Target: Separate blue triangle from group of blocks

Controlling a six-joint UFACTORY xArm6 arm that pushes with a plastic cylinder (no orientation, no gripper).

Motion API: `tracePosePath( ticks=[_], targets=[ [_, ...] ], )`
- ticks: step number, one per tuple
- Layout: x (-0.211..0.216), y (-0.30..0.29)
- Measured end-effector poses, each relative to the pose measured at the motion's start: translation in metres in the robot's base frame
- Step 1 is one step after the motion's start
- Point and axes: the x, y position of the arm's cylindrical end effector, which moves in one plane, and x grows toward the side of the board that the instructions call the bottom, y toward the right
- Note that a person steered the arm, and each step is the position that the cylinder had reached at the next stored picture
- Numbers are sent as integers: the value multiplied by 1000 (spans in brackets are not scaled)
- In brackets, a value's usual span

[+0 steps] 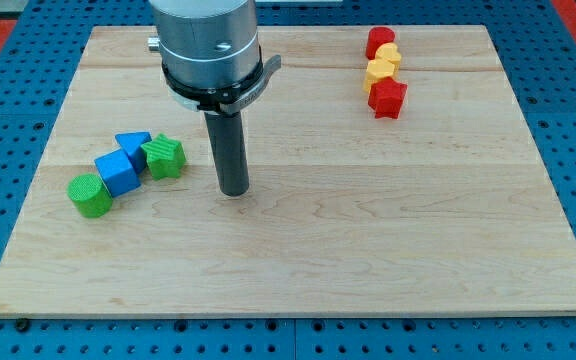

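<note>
Approach step, judging by layout: my tip [234,191], a bare rod gripping nothing, right of green star [165,158]. Blue triangle [133,142] touching blue cube [118,172], upper left. Next: circling behind to nudge it clear.

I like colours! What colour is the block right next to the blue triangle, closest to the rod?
Green, seen in the camera view.

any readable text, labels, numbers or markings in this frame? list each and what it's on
None. No words, numbers or signs show on the board, the blocks or the arm's grey housing.
My tip is plain dark, standing right of the blue triangle; nothing printed there either.
</note>
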Motion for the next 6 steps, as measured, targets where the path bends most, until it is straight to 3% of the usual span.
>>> tracePosePath(
  ticks=[4,5,6],
  targets=[
    [-5,62],
    [-36,104],
    [-45,108]
  ],
)
